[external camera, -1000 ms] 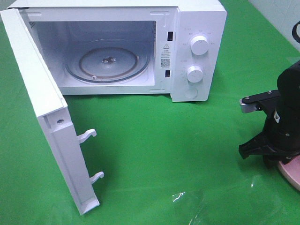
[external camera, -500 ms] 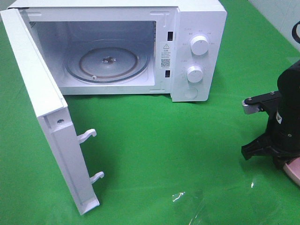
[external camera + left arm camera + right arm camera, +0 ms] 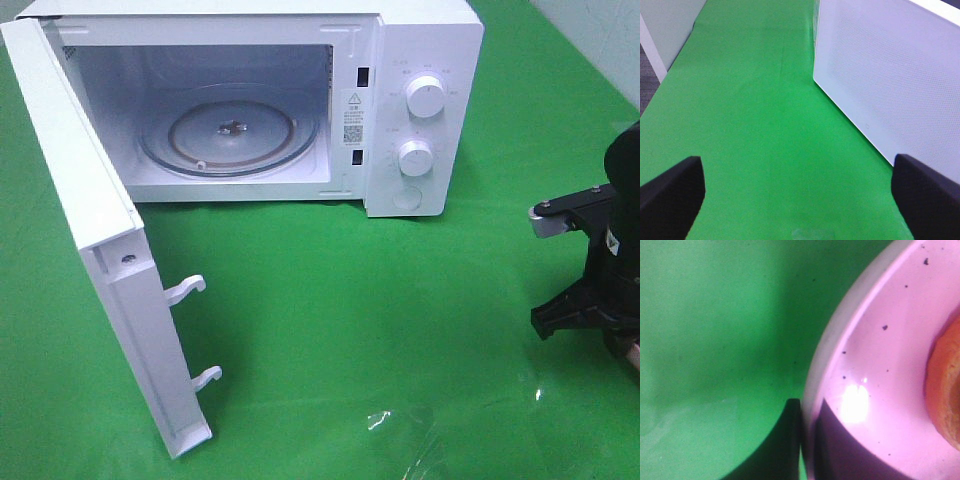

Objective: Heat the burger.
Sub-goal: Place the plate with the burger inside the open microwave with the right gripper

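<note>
The right claw (image 3: 807,440) is clamped on the rim of the pink plate (image 3: 840,332), one finger inside and one outside, with the burger (image 3: 946,390) sitting on that plate close by, while the left claw (image 3: 800,200) hangs spread wide over green cloth (image 3: 755,125) beside the open microwave (image 3: 890,75).

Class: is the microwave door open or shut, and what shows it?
Open. The door stands swung wide, its latch hooks exposed, and the glass turntable inside the microwave shows.
</note>
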You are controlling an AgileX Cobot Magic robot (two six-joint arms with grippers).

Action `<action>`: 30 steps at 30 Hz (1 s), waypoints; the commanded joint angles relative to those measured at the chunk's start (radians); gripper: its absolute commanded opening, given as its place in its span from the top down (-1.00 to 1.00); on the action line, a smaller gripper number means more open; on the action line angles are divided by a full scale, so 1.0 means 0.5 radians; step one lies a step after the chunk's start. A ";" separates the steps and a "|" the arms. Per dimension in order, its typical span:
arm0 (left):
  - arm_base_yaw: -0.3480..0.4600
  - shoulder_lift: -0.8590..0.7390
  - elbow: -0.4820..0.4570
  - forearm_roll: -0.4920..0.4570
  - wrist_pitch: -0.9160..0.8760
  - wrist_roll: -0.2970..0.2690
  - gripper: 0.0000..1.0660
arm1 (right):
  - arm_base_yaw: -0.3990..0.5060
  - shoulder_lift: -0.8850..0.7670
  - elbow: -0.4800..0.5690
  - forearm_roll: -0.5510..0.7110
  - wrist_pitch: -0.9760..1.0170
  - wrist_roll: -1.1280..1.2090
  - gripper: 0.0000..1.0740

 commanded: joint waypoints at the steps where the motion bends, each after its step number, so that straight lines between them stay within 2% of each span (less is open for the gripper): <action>1: -0.010 -0.032 0.006 -0.016 -0.022 -0.004 -0.75 | 0.086 -0.084 -0.012 -0.110 0.140 0.036 1.00; 7: -0.010 -0.032 0.006 -0.016 -0.022 -0.004 -0.75 | 0.172 -0.164 -0.012 -0.190 0.220 0.088 1.00; 11: -0.010 -0.032 0.006 -0.016 -0.022 -0.004 -0.75 | 0.304 -0.286 -0.008 -0.228 0.328 0.088 1.00; 15: -0.010 -0.032 0.006 -0.016 -0.022 -0.004 -0.75 | 0.354 -0.320 -0.004 -0.238 0.356 0.088 1.00; 19: -0.010 -0.032 0.006 -0.016 -0.022 -0.004 -0.75 | 0.502 -0.430 0.032 -0.274 0.446 0.088 1.00; 22: -0.010 -0.032 0.006 -0.016 -0.022 -0.004 -0.75 | 0.528 -0.446 0.038 -0.274 0.456 0.088 1.00; 30: -0.010 -0.032 0.006 -0.016 -0.022 -0.004 -0.75 | 0.752 -0.584 0.186 -0.274 0.486 0.096 1.00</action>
